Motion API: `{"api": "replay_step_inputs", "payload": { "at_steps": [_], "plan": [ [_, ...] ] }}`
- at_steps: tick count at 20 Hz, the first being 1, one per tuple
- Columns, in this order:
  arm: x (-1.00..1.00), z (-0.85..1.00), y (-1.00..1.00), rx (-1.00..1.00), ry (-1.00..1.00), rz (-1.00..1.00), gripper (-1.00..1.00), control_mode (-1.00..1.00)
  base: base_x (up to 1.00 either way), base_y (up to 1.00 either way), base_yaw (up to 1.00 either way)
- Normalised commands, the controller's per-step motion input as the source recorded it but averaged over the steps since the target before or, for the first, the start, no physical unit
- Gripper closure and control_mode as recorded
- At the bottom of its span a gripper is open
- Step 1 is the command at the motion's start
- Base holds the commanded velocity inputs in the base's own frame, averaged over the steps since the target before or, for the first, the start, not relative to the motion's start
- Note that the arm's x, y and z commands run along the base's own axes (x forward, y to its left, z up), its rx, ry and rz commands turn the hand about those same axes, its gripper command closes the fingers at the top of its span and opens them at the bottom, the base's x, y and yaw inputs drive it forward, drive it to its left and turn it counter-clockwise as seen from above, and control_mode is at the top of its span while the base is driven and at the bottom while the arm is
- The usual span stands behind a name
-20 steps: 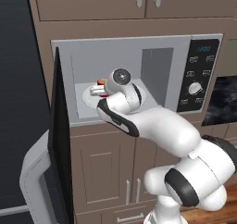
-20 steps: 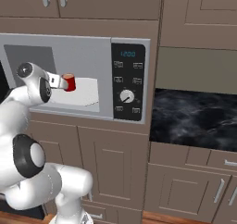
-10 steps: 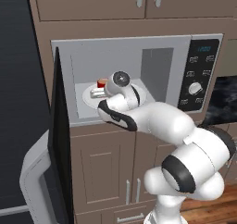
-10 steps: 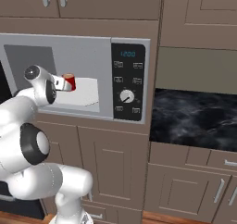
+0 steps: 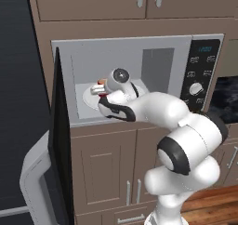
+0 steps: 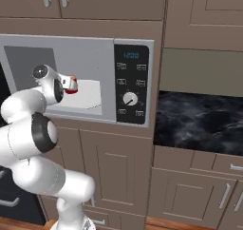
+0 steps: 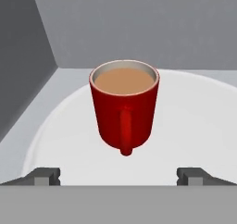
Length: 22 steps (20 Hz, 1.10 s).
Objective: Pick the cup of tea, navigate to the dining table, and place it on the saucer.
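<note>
Red cup (image 7: 124,106) upright on white plate (image 7: 194,130) inside microwave (image 5: 158,61), handle facing tool (image 7: 118,176). Tool spread wide, not touching cup. Arm pushed further in since earlier; grasp imminent, pick not done.

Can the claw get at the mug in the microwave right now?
Probably yes. The microwave door hangs wide open, the claw is open with its tips spread wider than the mug, and nothing lies between them. The mug stands upright on the white plate, handle toward the claw.
</note>
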Motion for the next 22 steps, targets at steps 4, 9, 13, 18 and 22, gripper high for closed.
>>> {"api": "replay_step_inputs", "payload": {
  "at_steps": [4, 9, 13, 18, 22],
  "plan": [
    [0.33, -0.03, 0.0, 0.0, 0.0, 0.0, -1.0, -1.0, 0.0, 0.0, 0.0],
    [0.37, -0.01, 0.0, 0.0, 0.0, 0.0, -1.0, -1.0, 0.0, 0.0, 0.0],
    [0.13, -0.04, 0.0, -0.02, 0.0, 0.0, -1.0, -1.0, 0.0, 0.0, 0.0],
    [0.0, -0.05, 0.0, -0.02, 0.0, 0.0, -1.0, -1.0, 0.0, 0.0, 0.0],
    [0.0, -0.08, 0.0, -0.01, 0.0, 0.0, -1.0, -1.0, 0.0, 0.0, 0.0]
  ]
}}
